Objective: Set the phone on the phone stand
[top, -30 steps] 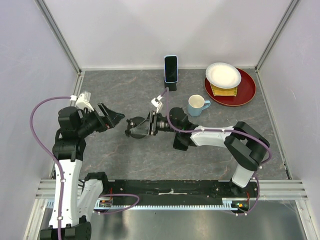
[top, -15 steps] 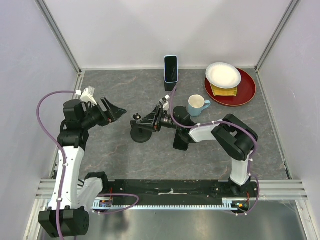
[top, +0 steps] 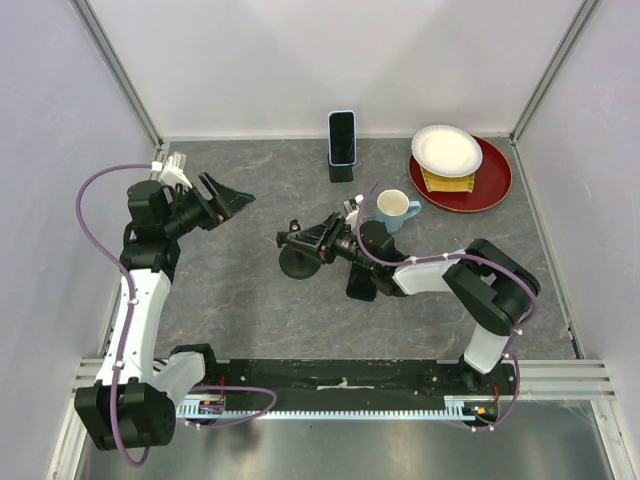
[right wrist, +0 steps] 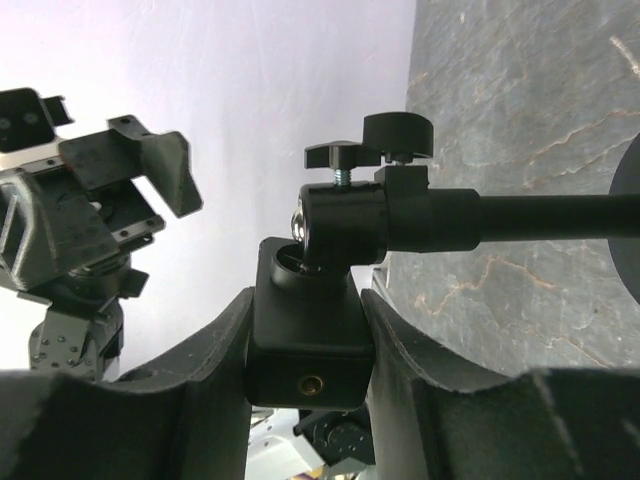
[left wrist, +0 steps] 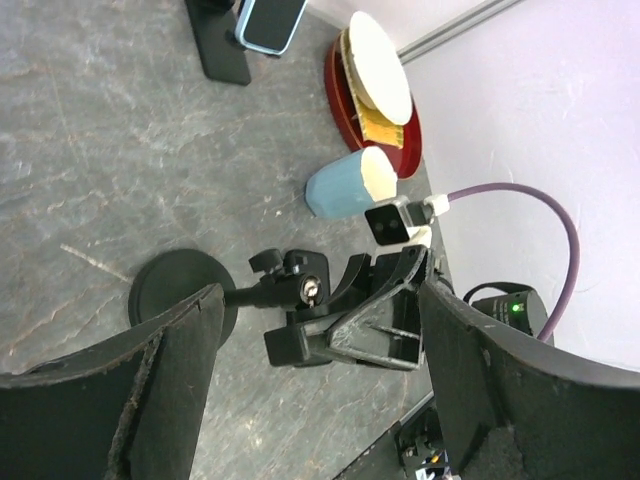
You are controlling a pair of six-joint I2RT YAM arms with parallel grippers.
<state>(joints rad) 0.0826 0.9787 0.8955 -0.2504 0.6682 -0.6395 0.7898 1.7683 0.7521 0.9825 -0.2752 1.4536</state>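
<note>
While my right gripper (right wrist: 310, 350) is clamped tight on the head block of the phone stand (top: 297, 263), the stand's round base sits mid-table, on or just over the surface (I can't tell which). My left gripper (top: 228, 199) hovers to the left of it, fingers spread wide and holding nothing. The phone (top: 342, 136) stands upright against a small black holder (top: 341, 172) at the table's (top: 230, 300) back edge, well apart from both grippers.

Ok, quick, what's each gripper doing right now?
Left gripper: open, holding nothing.
Right gripper: fingers closed on the phone stand.
</note>
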